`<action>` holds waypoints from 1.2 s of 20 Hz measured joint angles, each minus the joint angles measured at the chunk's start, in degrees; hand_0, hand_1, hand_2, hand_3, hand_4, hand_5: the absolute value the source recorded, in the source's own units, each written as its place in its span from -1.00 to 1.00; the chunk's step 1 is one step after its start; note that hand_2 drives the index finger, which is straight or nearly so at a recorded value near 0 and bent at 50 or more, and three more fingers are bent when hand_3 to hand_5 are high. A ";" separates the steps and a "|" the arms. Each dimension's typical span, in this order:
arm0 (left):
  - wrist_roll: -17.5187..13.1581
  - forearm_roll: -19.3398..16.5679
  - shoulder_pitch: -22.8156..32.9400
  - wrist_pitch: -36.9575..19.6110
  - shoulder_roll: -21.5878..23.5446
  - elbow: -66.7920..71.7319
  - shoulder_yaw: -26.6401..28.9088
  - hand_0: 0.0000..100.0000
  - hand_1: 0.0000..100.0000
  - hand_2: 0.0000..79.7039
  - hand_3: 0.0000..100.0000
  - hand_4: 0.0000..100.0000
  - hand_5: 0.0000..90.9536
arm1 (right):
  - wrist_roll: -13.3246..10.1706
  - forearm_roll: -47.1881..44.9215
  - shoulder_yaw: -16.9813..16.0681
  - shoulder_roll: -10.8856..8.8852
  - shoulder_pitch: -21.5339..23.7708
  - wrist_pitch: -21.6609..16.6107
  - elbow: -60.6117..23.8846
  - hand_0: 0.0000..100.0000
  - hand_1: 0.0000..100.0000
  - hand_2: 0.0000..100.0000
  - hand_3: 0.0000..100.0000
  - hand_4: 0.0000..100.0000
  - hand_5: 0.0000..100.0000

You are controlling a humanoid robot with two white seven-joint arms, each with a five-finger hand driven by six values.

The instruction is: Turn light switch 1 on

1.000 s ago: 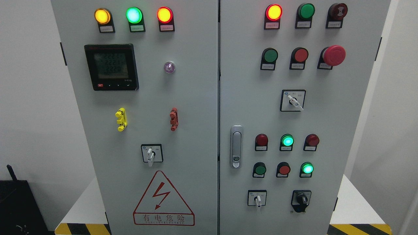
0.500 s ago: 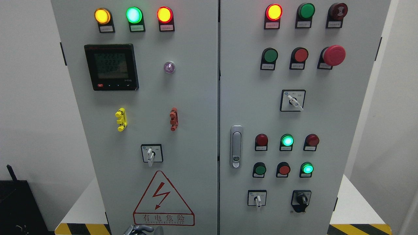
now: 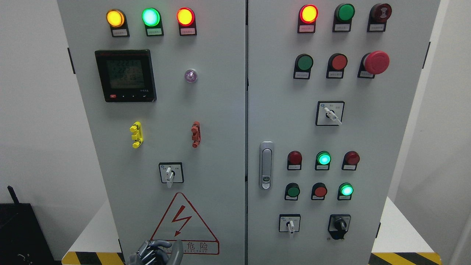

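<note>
A grey electrical cabinet (image 3: 220, 110) with two doors fills the head view. On the left door a white rotary selector switch (image 3: 170, 173) sits in a black-framed plate, its lever pointing down. My left hand (image 3: 156, 252) comes up at the bottom edge, below that switch and in front of the red warning triangle (image 3: 184, 224). Its fingers (image 3: 158, 244) are loosely bent, the thumb stands apart, and it holds nothing. It is well below the switch and not touching it. The right arm is out of view.
The right door carries more selectors (image 3: 330, 113) (image 3: 290, 223), a black knob (image 3: 339, 224), a door handle (image 3: 266, 165), push buttons and lit lamps. A red emergency button (image 3: 376, 62) juts out. On the left door are a meter (image 3: 126, 75) and yellow and red clips.
My left hand has risen into view from the bottom edge and now covers the left part of the warning sign's lettering. Nothing on the panel has changed.
</note>
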 measured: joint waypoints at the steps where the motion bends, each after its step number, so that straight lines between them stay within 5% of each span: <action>1: 0.23 -0.01 -0.55 0.09 -0.08 0.02 0.00 -0.63 0.41 0.42 0.77 0.88 0.88 | 0.00 0.00 0.00 0.00 0.00 0.00 0.00 0.00 -1.00 -1.00 -1.00 -1.00 -1.00; 24: 1.68 -0.14 -7.49 4.38 -0.97 0.32 0.98 -0.65 0.41 0.42 0.77 0.88 0.89 | 0.00 0.00 0.00 0.00 0.00 0.00 0.00 0.00 -1.00 -1.00 -1.00 -1.00 -1.00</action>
